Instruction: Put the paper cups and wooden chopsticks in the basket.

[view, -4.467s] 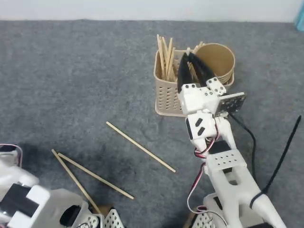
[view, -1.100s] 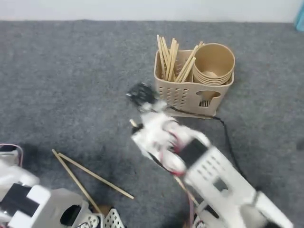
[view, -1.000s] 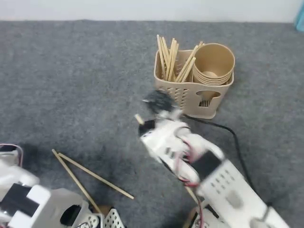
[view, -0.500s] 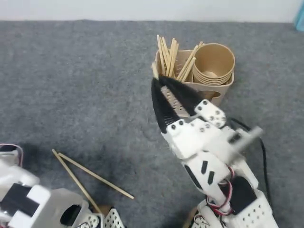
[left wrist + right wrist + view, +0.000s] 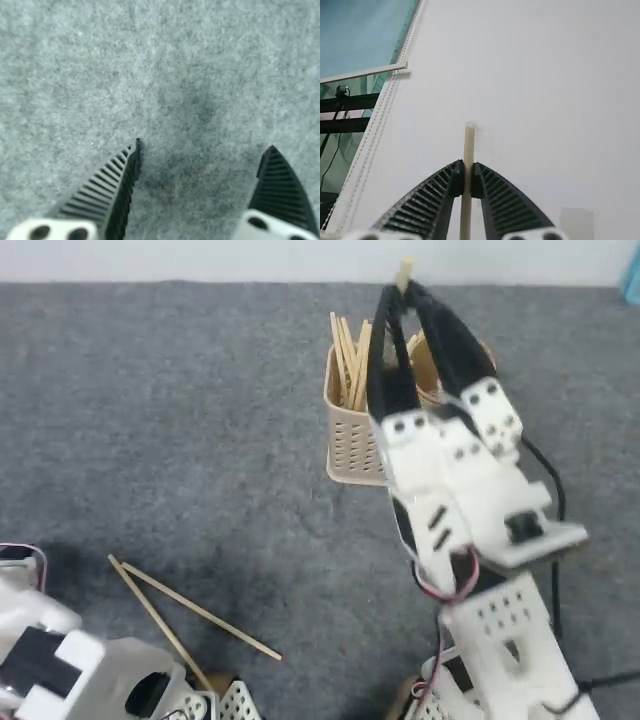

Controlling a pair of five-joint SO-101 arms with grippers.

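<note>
While right jaws pinch chopstick (image 5: 404, 269) over basket (image 5: 350, 445), open carpet (image 5: 170, 410) beside.

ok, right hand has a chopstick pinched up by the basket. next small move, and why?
Probably tip the right hand down so the wooden chopstick it pinches points into the beige slotted plastic basket, on the side holding the other wooden chopsticks. The wrist view shows the stick aimed at the white wall, so opening now would likely drop it outside.
</note>
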